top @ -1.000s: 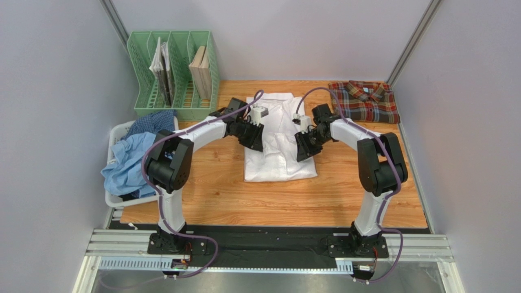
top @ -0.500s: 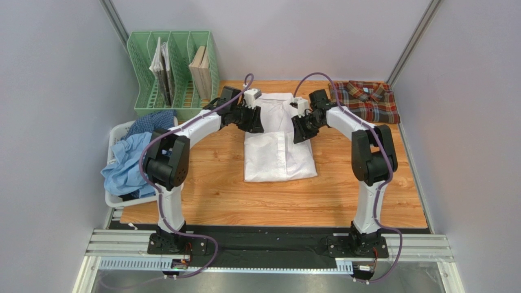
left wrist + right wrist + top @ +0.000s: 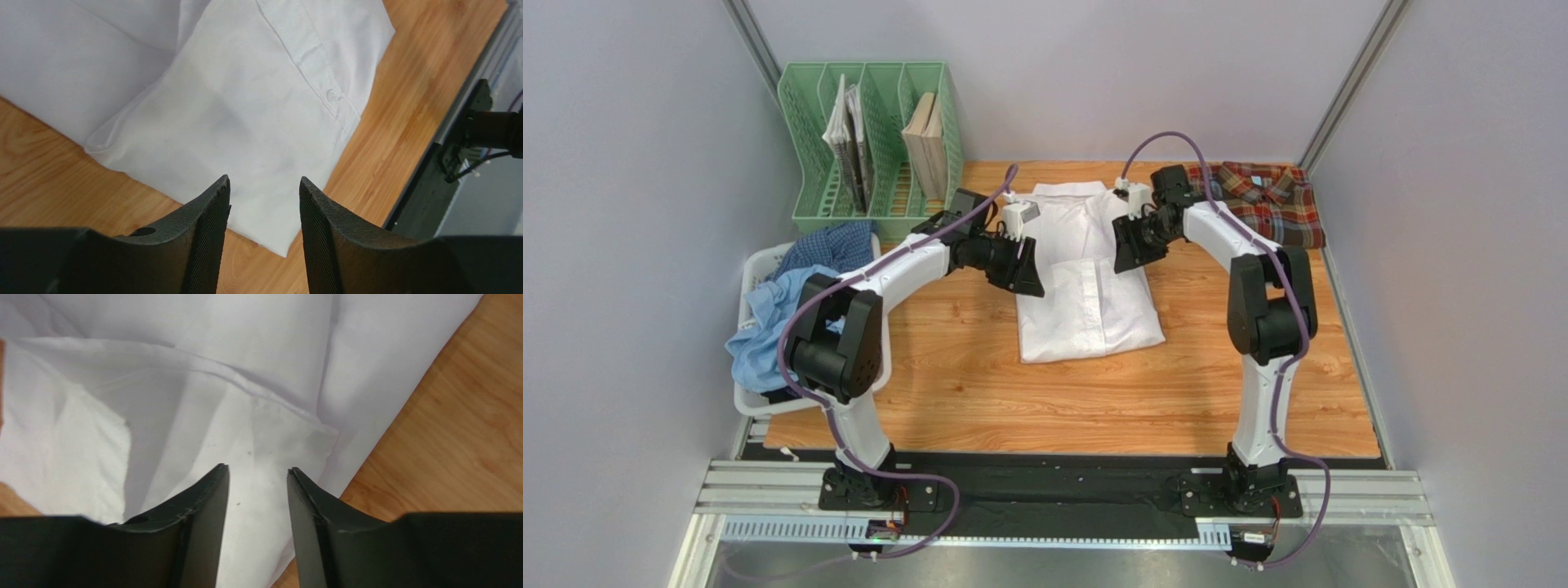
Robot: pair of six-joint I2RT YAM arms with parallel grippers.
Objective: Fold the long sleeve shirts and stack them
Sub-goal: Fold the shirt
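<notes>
Top external: shows white shirt folded at bench centre, plaid shirt at far right corner, blue shirts heaped in basket. Places left claw and right claw over white shirt's side edges, both narrowly parted, gripping nothing.

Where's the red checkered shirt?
In the top view, the red checkered shirt lies at the table's far right corner, right of the white shirt.

Folded shirt at centre of table — second shirt far right; rack far left, basket before it.
</notes>
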